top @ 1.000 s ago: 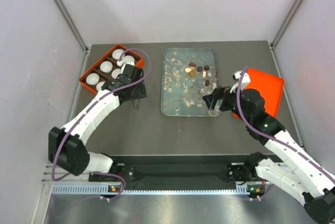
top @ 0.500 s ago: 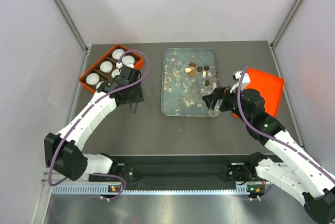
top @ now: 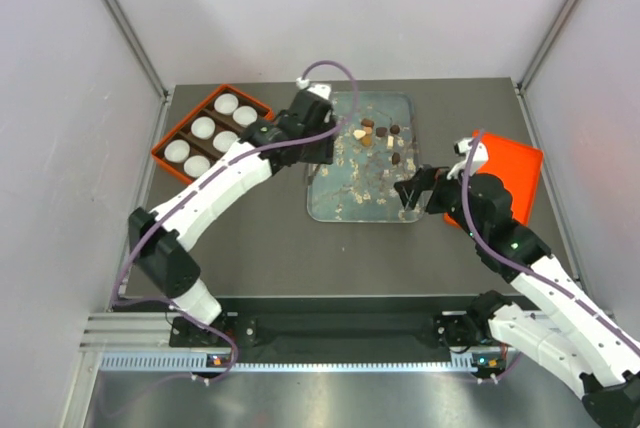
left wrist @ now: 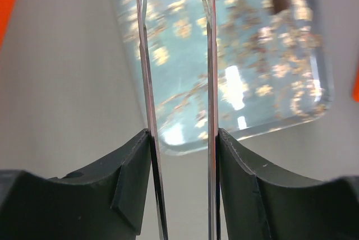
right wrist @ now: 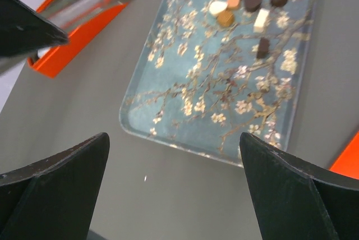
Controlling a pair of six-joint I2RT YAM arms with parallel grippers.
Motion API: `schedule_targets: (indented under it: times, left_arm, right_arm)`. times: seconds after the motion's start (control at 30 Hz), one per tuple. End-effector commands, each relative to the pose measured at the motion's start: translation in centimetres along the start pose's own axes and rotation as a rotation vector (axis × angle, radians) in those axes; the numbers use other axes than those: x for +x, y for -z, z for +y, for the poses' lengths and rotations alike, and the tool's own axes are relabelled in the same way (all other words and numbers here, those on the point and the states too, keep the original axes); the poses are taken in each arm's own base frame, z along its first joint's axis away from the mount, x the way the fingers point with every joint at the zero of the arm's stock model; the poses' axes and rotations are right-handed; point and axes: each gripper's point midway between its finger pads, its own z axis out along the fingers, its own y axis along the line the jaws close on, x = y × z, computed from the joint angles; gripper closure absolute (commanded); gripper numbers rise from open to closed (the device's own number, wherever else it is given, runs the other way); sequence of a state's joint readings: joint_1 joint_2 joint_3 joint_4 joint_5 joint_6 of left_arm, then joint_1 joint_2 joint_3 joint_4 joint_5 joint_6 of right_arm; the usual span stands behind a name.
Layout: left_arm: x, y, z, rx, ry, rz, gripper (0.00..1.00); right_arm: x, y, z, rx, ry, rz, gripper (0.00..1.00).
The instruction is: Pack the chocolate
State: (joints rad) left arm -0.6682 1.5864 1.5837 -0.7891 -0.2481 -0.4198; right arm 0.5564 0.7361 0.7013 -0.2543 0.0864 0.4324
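Several small chocolates (top: 378,134), dark brown, tan and cream, lie on the far part of the glassy blossom-print tray (top: 340,198). They also show in the right wrist view (right wrist: 241,3); the left wrist view shows one dark piece (left wrist: 279,1). My left gripper (top: 322,153), with two thin metal blades (left wrist: 211,55), hangs over the tray's left part, left of the sweets. The blades stand apart with nothing between them. My right gripper (top: 408,193) is wide open and empty over the tray's near right corner (right wrist: 174,139).
An orange box (top: 165,151) with several white paper cups (top: 204,128) stands at the far left. An orange lid (top: 510,173) lies at the right, partly under my right arm. Grey walls close in the table on three sides.
My left arm has swung right and farther away, from beside the orange box to over the tray's left part. The right arm has barely moved.
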Motion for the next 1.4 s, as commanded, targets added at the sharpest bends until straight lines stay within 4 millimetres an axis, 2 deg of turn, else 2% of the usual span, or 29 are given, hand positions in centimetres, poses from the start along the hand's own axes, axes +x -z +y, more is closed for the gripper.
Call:
schedule_targets:
  times: [0.0,0.03,0.07,0.1,0.2,0.27,0.33,0.37,0.4,0.5,0.9,1.1,1.27,1.37]
  left_arm:
    - [-2.6,-0.8,-5.2,0.110,-0.090,-0.079,0.47]
    - [-2.0,-2.1,-6.0,0.111,-0.108,-0.059,0.47]
    - [-1.9,-2.2,-7.4,0.138,-0.125,-0.063,0.47]
    - [-2.1,-2.8,-8.3,0.150,-0.128,-0.076,0.48]
    - [-0.9,-5.4,-10.9,0.181,-0.138,-0.071,0.49]
    - [-0.6,-6.2,-12.2,0.198,-0.148,-0.075,0.49]
    - [0.1,-7.9,-12.9,0.189,-0.157,-0.061,0.48]
    - [0.1,-8.1,-13.6,0.202,-0.158,-0.064,0.48]
    - [0.8,-8.9,-14.0,0.209,-0.165,-0.042,0.48]
    - [1.5,-9.6,-15.3,0.232,-0.181,-0.037,0.48]
    - [4.1,-12.2,-16.4,0.252,-0.191,0.003,0.45]
    - [5.8,-13.7,-15.8,0.218,-0.194,0.044,0.46]
    - [6.6,-14.1,-15.5,0.209,-0.188,0.061,0.49]
    - [6.3,-13.6,-15.3,0.204,-0.180,0.061,0.53]
  right_arm:
    - [-3.4,1.5,-0.3,0.057,-0.026,-0.121,0.00]
    - [-4.0,1.8,-0.5,0.074,-0.033,-0.139,0.00]
    - [-4.3,2.1,-0.9,0.096,-0.034,-0.149,0.00]
    - [-4.6,2.5,-1.7,0.144,-0.037,-0.163,0.00]
    - [-5.8,3.5,-2.6,0.195,-0.024,-0.204,0.00]
    - [-6.0,3.8,-2.9,0.210,-0.019,-0.212,0.00]
    - [-6.1,4.2,-3.1,0.221,-0.017,-0.219,0.00]
    - [-6.1,4.2,-3.2,0.224,-0.015,-0.219,0.00]
    - [-6.0,4.3,-3.2,0.226,-0.016,-0.220,0.00]
    - [-5.9,4.4,-3.5,0.238,-0.010,-0.219,0.00]
    - [-5.9,4.3,-4.2,0.272,0.021,-0.216,0.00]
    - [-5.8,4.6,-4.3,0.277,0.026,-0.219,0.00]
    - [-5.8,4.7,-4.4,0.281,0.029,-0.217,0.00]
    - [-5.8,4.6,-4.4,0.280,0.027,-0.215,0.00]
